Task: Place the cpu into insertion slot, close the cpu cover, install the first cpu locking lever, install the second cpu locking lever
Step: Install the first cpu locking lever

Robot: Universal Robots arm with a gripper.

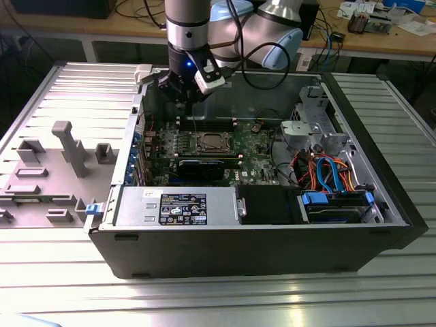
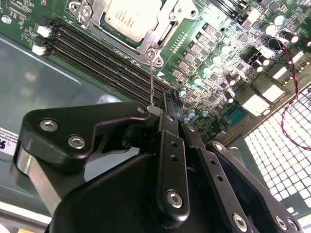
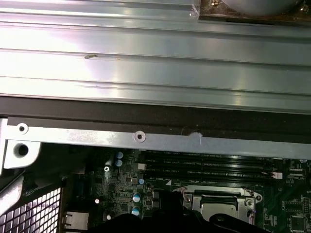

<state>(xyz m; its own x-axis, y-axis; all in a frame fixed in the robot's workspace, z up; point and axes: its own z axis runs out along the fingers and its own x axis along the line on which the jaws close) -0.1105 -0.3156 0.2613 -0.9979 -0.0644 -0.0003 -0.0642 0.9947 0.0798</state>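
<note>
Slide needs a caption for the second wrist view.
Tool closed on a thin locking lever beside the covered cpu.

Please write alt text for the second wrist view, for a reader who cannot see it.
The black gripper fills the foreground with its fingers closed on a thin metal lever that rises from beside the processor socket. The chip sits in the socket under the metal cover, with long black memory slots alongside on the green motherboard.

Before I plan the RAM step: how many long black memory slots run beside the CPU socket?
Two banks of memory slots, one on each side of the cpu socket, with 4 side by side in the bank nearest the gripper in the second wrist view; the gripper hides their far ends, so more may be hidden.
</note>
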